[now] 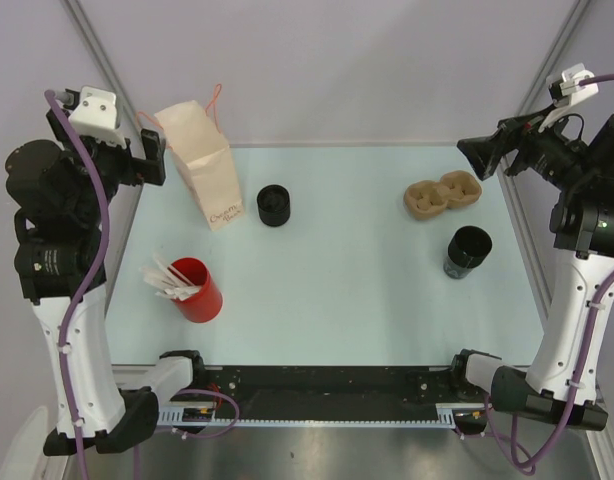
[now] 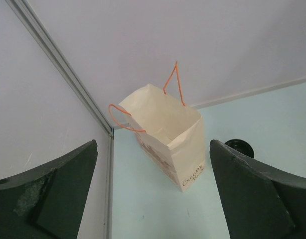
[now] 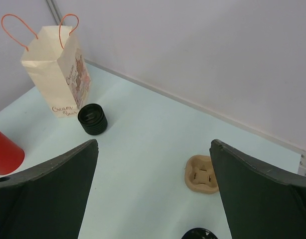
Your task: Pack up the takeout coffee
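L gripper (image 1: 150, 157) hung w/ fingers spread wide, empty, just beside the upright paper bag (image 1: 202, 165), rear-left. R gripper (image 1: 479, 155) likewise spread, empty. Pulp cup carrier (image 1: 442, 195) lay rear-right, black cup (image 1: 468, 250) near it, black lid stack (image 1: 273, 205) beside the bag, red cup (image 1: 197, 290) w/ stirrers front-left.

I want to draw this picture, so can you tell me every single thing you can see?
paper bag: one, cream with orange handles, standing open, far left
lid stack: one, black, right of the bag
cup carrier: one, tan, far right
black cup: one, black, nearer than the carrier
red cup: one, red, near left
white sticks: several, white, in the red cup
table: one, pale blue
left gripper: one, black, open, beside the bag
right gripper: one, black, open, far right
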Controlling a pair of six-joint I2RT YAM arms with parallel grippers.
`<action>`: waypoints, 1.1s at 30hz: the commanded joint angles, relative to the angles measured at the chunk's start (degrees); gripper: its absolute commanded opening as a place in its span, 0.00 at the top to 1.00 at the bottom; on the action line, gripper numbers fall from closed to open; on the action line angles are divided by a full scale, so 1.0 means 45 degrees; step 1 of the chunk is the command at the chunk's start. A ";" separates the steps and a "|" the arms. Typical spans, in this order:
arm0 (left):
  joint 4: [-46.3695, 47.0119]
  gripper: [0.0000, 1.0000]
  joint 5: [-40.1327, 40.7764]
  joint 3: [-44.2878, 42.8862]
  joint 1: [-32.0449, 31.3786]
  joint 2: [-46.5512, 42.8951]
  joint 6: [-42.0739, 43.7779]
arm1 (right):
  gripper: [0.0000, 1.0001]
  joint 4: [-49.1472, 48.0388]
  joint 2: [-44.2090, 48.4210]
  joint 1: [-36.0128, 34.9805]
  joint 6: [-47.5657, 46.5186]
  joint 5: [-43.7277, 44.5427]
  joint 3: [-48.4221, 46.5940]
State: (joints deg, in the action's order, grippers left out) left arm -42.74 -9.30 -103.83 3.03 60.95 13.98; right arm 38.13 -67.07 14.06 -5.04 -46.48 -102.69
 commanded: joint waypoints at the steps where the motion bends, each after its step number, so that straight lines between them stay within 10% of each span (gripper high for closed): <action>1: 0.0298 0.01 -0.0355 0.0202 0.0069 -0.0146 -0.0138 | 0.00 -0.0972 0.0119 0.0077 0.0064 -0.0120 0.0456; 15: 0.0532 0.01 -0.1488 0.1431 0.0069 -0.0106 0.0722 | 0.00 -0.1619 -0.1149 -0.0059 0.0085 0.1401 0.0323; 33: 0.3578 0.01 -0.3714 0.8364 0.0089 -0.0516 0.1542 | 0.07 0.1466 -0.8683 -0.1113 -0.0814 0.4897 -0.4364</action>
State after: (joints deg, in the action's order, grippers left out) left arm -32.91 -22.52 -69.89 3.14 59.53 18.70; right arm 39.42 -99.85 11.55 -6.39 -30.44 -115.44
